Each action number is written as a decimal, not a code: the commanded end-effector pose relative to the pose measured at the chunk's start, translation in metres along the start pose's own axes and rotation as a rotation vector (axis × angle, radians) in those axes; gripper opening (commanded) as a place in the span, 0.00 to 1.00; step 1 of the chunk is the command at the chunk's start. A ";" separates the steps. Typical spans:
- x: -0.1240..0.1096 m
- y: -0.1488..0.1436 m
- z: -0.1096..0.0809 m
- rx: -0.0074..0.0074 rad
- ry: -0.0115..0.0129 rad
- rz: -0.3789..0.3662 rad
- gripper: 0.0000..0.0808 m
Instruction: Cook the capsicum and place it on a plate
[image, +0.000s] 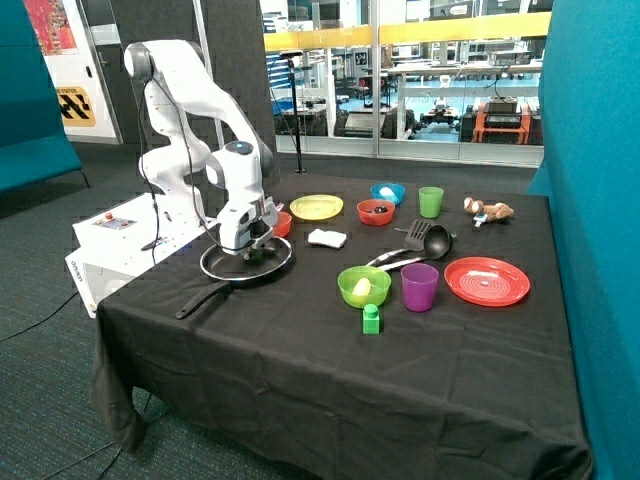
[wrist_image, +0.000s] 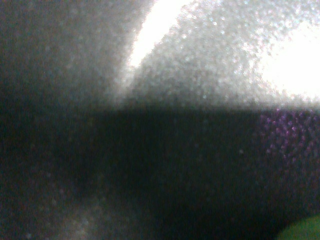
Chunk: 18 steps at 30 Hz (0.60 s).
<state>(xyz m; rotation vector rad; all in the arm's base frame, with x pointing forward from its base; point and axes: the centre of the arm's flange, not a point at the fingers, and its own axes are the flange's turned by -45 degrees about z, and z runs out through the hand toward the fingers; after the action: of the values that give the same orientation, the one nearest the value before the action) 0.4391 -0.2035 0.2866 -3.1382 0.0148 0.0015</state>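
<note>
Outside view puts my tool (image: 247, 250) low inside the black frying pan (image: 245, 268) at the surface's (image: 330, 360) nine o'clock side; I cannot tell how it is set. Wrist view gives dark blur and white glare with a green sliver at one corner, perhaps the capsicum (wrist_image: 302, 231). At two o'clock from the pan, the yellow plate (image: 316, 207) lies bare.

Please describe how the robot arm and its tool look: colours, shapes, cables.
The arm is glossy white, built of rounded segments with dark grey rings at the joints. A thin black cable runs down along it. The tool has a white body with a dark lower part, low over the black frying pan.
</note>
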 end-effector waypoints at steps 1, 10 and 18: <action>0.002 -0.010 -0.002 -0.0033 0.0009 -0.034 0.98; 0.012 -0.022 0.007 -0.0033 0.0010 -0.001 0.99; 0.011 -0.015 0.005 -0.0033 0.0010 0.014 0.99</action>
<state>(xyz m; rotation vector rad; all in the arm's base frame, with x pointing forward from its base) 0.4469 -0.1857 0.2834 -3.1442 0.0124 -0.0051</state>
